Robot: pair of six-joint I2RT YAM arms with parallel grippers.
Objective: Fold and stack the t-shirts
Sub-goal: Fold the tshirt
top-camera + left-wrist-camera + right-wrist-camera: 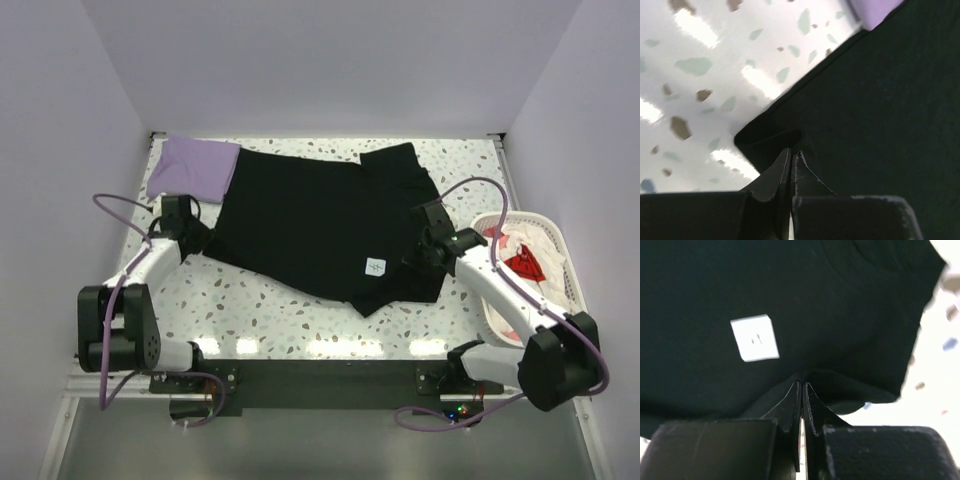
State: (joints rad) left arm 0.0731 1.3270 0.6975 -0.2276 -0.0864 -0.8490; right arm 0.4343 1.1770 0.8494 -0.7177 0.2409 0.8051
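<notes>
1. Left claw: fingers pressed together, pinching a fold of the black t-shirt at its edge. In the wrist view a small ridge of cloth puckers up just ahead of the tips.
2. Right claw: fingers likewise pressed together, with black cloth nipped between the tips. The cloth edge bunches on either side of the tips.
3. The black t-shirt lies spread on the counter, its near edge lifted between the two claws. The left claw holds that edge at its left end and the right claw toward its right end. Most of the cloth sits ahead of both claws, away from the arm bases.
4. White label: on the black cloth, just ahead of the right claw and slightly to its left. It lies face up and is well apart from the left claw.
5. Lavender t-shirt: folded and flat on the counter, ahead of the left claw at the far corner. Its inner edge meets the black cloth. Cannot tell which layer lies on top there.
6. White basket: to the outer side of the right claw, beside that arm's forearm. It holds a red garment and white cloth, bunched together.
7. Speckled counter shows bare on the outer side of the left claw and, in the right wrist view, to the right of the right claw.
</notes>
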